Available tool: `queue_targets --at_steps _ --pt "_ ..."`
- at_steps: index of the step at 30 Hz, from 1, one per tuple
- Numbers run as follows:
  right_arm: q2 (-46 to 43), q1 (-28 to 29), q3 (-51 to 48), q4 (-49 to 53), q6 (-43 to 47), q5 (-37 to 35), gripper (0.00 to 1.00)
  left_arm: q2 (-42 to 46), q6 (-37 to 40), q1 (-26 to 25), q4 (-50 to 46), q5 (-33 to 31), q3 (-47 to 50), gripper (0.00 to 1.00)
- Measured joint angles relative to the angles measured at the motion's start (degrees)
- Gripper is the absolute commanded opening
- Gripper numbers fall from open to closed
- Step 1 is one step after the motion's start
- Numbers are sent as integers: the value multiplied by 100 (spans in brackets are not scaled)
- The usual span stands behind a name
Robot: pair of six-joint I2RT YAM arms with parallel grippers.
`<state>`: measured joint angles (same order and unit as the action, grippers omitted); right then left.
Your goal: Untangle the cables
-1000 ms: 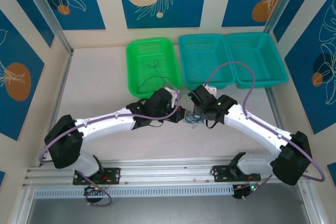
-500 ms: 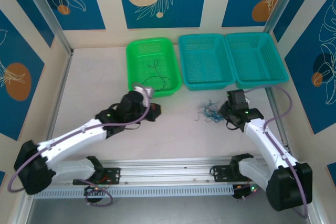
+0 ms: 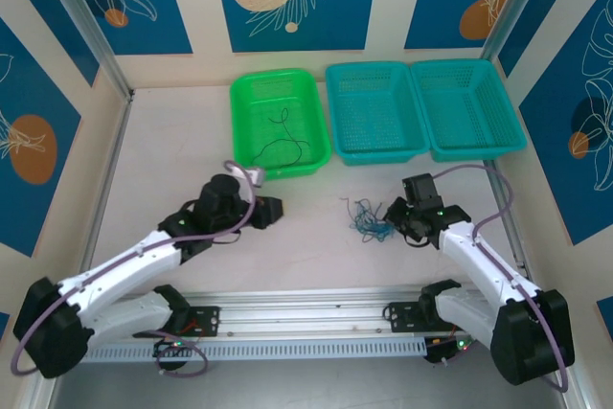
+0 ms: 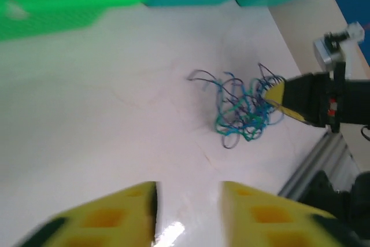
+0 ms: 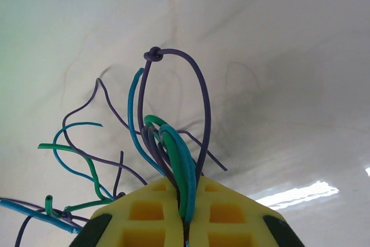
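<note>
R gripper (image 5: 186, 192) — your fingers are pressed together, pinching a bunch of the cables (image 5: 173, 143). Green, blue & dark strands rise from between the pads, incl. one dark loop w/ a small knot at its top. Rest of the tangle lies on the table (image 4: 115, 114) right at those fingertips. L gripper (image 4: 188, 201) — fingers spread, nothing between them, tangle well ahead & to their right. One black cable (image 3: 283, 144) lies apart in the green basket (image 3: 273, 75).
</note>
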<state>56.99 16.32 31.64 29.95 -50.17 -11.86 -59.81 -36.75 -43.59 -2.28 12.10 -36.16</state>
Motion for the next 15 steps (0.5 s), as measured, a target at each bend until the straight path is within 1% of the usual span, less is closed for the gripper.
queue_targets --at_steps 3,5,7,10,11,13,15 --pt "26 223 120 -92 254 109 0 -389 83 -323 59 -28 -129 52" --pt "22 361 247 -157 431 197 0 -560 85 -348 109 -111 -214 56" --pt "22 505 365 -238 568 317 0 -704 39 -348 411 -52 -214 65" --pt "24 717 514 -284 719 518 0 -955 -68 -382 1029 151 -214 86" --pt "26 782 560 -295 752 584 0 -1032 -133 -396 1176 177 -214 89" --pt "63 907 647 -326 817 693 0 -1241 -188 -420 1419 168 -216 92" --pt "125 1016 708 -356 850 769 0 -1427 -271 -431 1449 -15 -236 90"
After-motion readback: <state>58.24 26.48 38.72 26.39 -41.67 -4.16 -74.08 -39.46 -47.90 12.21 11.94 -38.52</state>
